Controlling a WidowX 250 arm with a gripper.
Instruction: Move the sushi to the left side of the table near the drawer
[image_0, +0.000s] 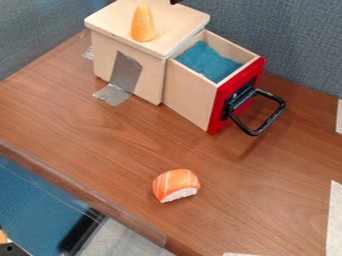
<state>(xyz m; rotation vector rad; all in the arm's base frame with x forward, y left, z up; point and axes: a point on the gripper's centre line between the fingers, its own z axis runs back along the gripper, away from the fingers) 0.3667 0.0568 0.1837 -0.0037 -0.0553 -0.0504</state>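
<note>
Currently, the orange-and-white sushi lies on the wooden table, apart from the open drawer, which holds blue cloth. An orange cone stands upright on the cabinet. A bit of the black gripper shows above the cabinet; whether it is released or clenched cannot be told.

Slanting downward view over the tabletop
</note>
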